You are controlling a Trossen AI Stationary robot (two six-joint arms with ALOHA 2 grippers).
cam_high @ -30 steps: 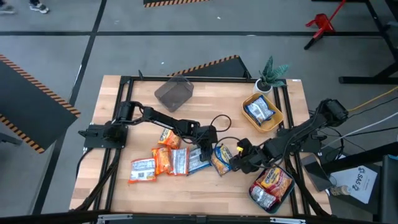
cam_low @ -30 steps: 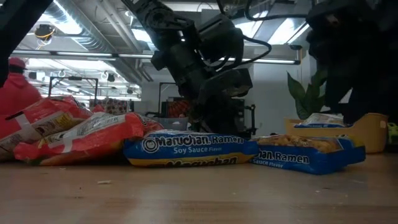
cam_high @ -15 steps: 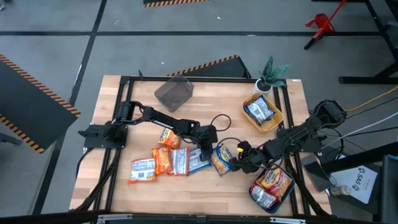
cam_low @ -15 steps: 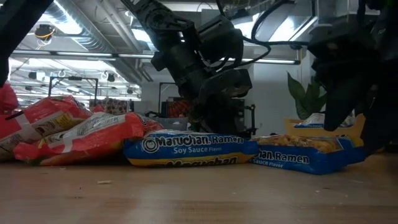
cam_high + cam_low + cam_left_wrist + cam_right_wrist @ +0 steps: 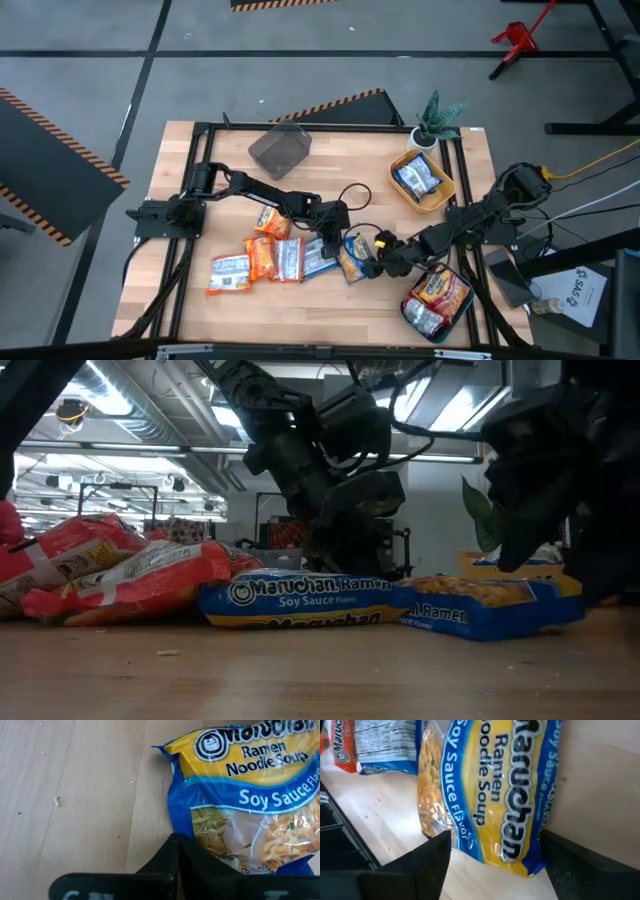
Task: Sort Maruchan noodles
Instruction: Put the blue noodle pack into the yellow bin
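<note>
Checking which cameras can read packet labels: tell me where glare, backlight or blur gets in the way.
Low view: bright ceiling lights behind leave both arms as dark silhouettes, yet the blue soy sauce packet reads clearly. Right wrist view: the print on the blue packet is soft and blurred. Left wrist view: label sharp, with light glare on the clear plastic. High view: even light, packets too small to read.

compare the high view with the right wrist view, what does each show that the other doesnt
Only the high view shows the yellow bin holding one packet, the grey container, the small potted plant and the left gripper, shut. Only the right wrist view shows the "Soy Sauce Flavor" print and the right gripper's fingers straddling the packet's end. Both show the blue-and-yellow crinkly soy sauce noodle packet on the wooden table and the right gripper open around it.
</note>
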